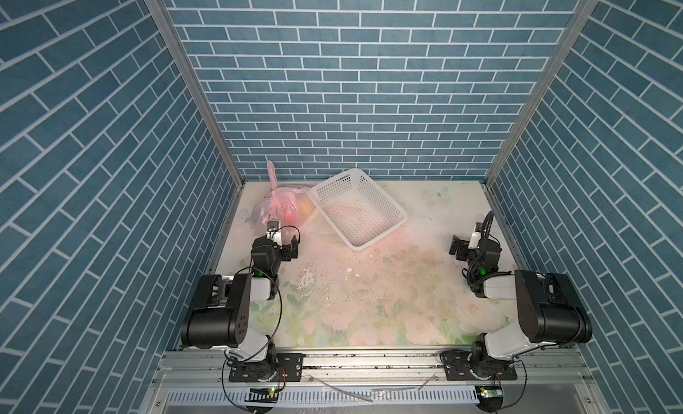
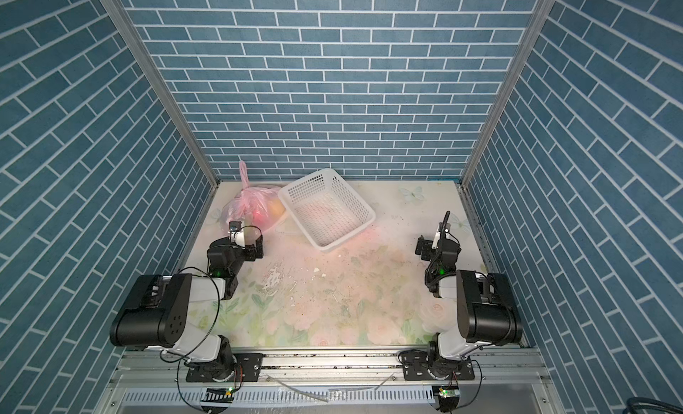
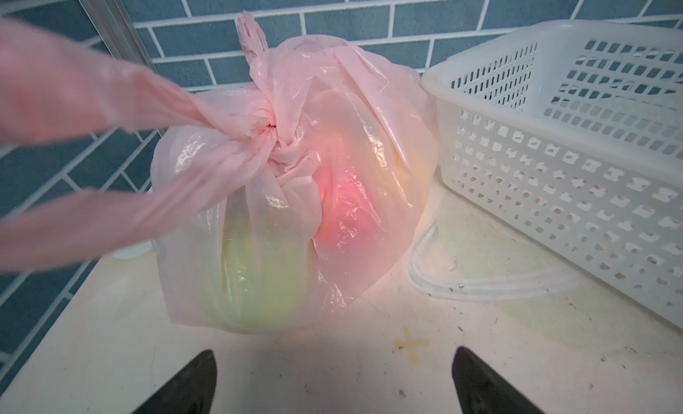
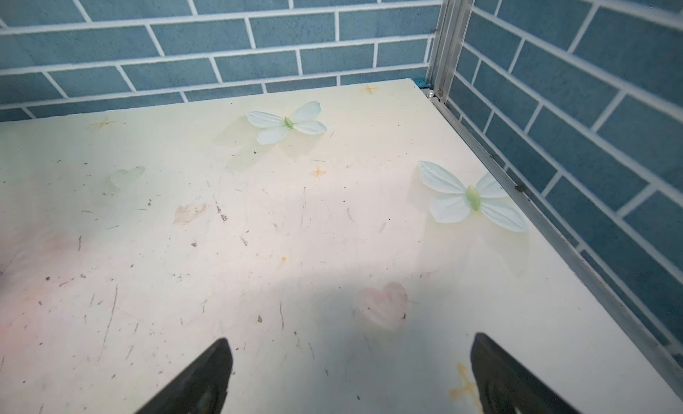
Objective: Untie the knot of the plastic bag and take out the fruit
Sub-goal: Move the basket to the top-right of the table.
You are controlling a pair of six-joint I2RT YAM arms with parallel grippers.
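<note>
Our left gripper (image 3: 334, 356) gapes wide and empty, just short of the plastic bag (image 3: 369, 116) in the far left corner of the table (image 1: 406, 282). We see the knot (image 3: 271, 129) tied and the fruit (image 3: 258, 275) inside. The white basket (image 3: 554, 153) sits just beside the bag. Our right gripper (image 4: 350, 340), open and empty, hangs well apart.

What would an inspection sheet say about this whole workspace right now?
Surface: floral-print tabletop, scuffed and speckled.
Job's things: translucent pink plastic bag, far corner, knot tied; green and red fruit inside.
Clutter: white perforated plastic basket beside bag.
End effectors: left end effector open, facing bag; right end effector open, over bare tabletop.
Cables: black wires looping off both arms.
Surroundings: blue brick-pattern walls.
</note>
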